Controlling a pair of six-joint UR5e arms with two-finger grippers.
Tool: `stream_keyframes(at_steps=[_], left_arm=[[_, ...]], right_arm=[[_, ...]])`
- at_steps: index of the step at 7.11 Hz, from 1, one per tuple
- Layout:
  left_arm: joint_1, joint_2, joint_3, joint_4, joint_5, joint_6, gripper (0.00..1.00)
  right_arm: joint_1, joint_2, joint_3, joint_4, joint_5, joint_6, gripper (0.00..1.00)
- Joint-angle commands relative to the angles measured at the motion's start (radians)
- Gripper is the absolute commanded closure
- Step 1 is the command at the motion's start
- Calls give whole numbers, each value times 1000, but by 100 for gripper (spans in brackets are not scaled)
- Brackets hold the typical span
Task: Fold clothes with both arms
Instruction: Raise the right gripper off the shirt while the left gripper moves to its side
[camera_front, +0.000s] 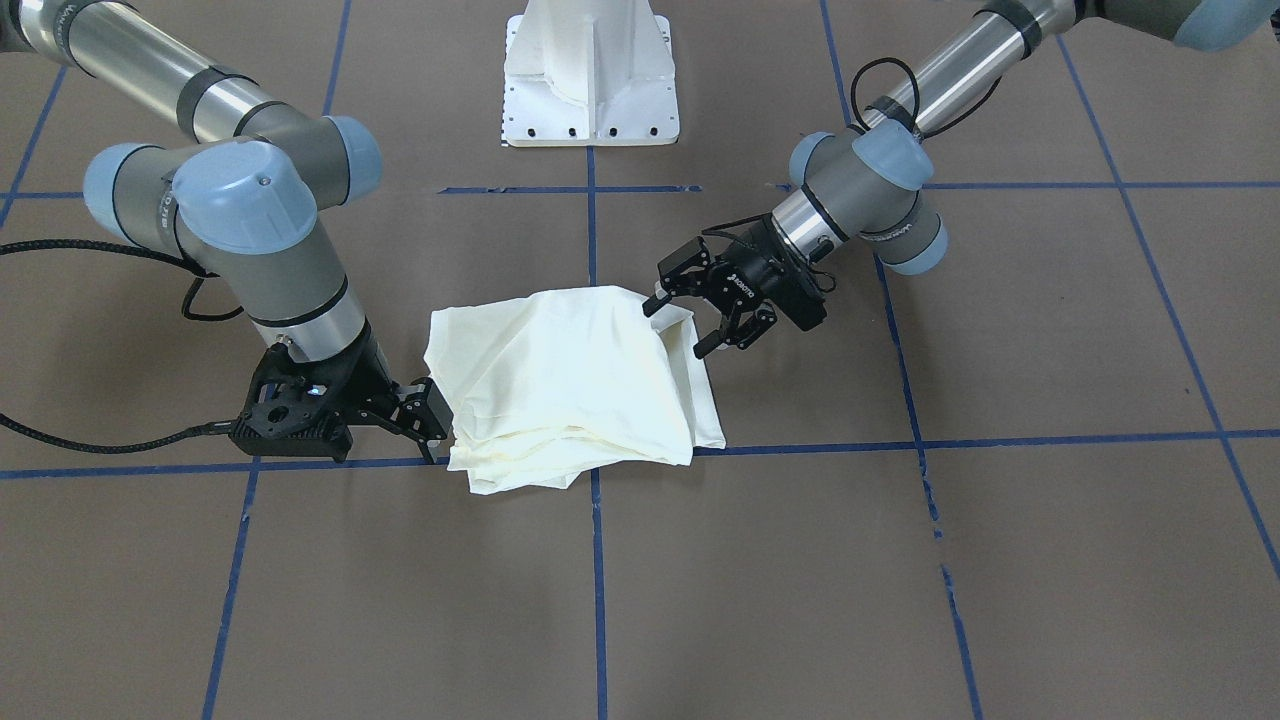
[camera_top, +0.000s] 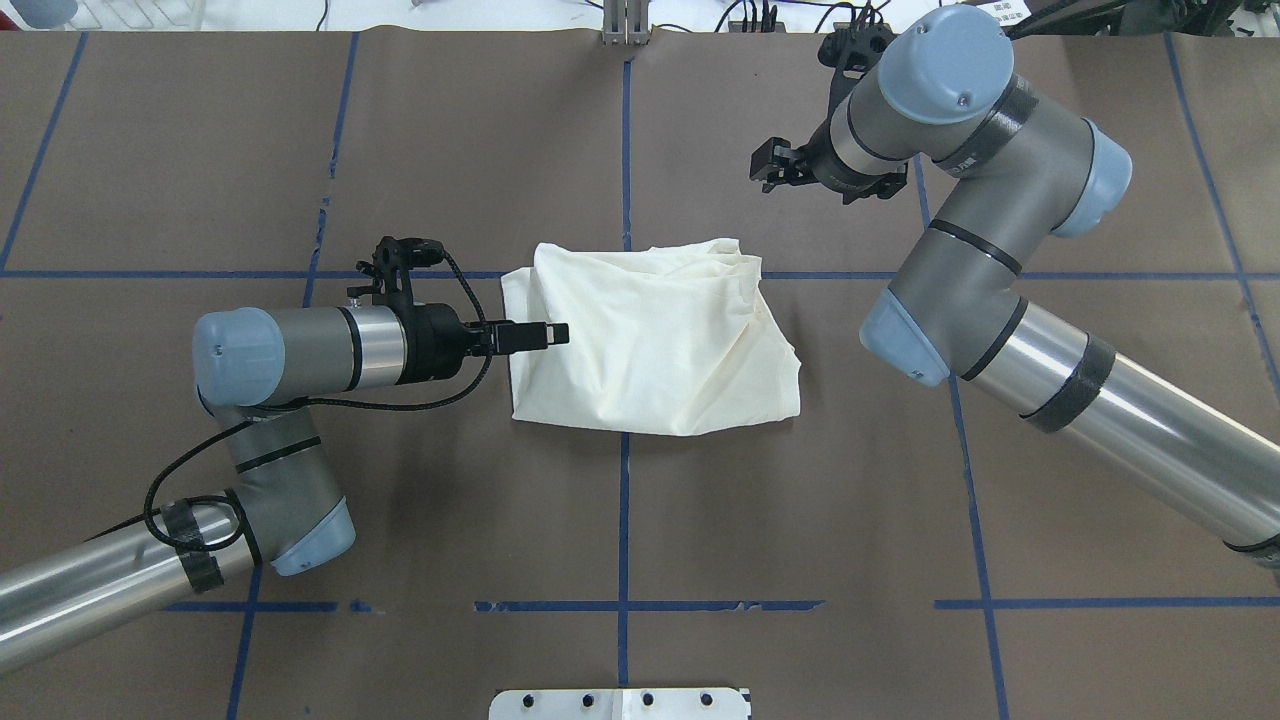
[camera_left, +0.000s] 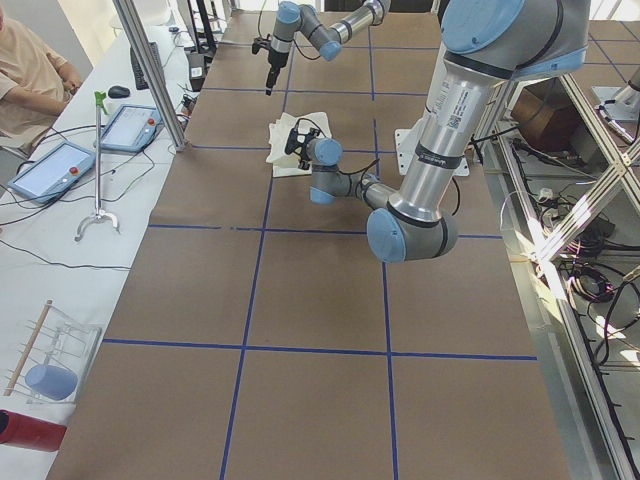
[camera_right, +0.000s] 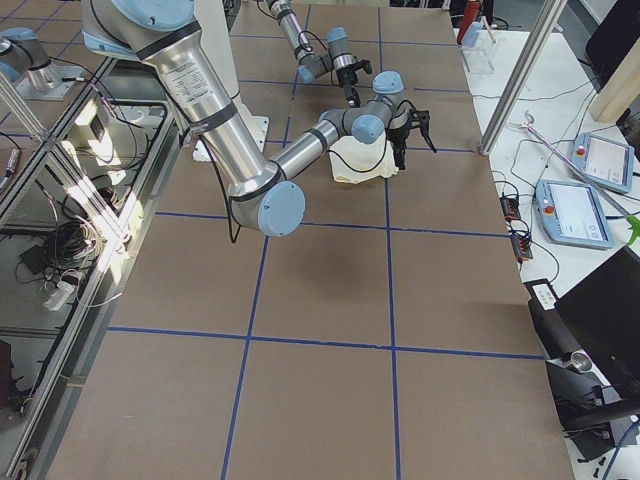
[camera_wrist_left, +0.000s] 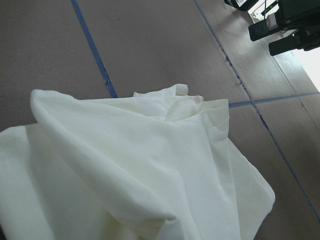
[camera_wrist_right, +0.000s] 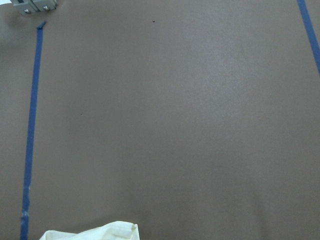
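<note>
Overhead exterior: shirt lies partly folded over the blue tape cross. Left gripper jaws apart, at its edge left of cross; right gripper jaws apart, raised right of cross. We fear a single-layer pinch unravelling folds.

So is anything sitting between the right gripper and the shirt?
Nothing visible. The right gripper, fingers open, sits raised beside the cream shirt, with only bare brown table between them. The left gripper is at the shirt's opposite edge, also unobstructed.
</note>
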Motion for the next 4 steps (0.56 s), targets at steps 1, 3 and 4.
stream_keyframes(at_steps=[1,3,4], left_arm=[[16,-6,18,-5,17,-84,0],[45,-9,11,-6,11,-95,0],[68,-9,7,-14,9,-95,0]], right_arm=[[0,-4,3,0,-1,1,0],[0,-16,10,1,-4,5,0],[0,-18,15,2,-5,5,0]])
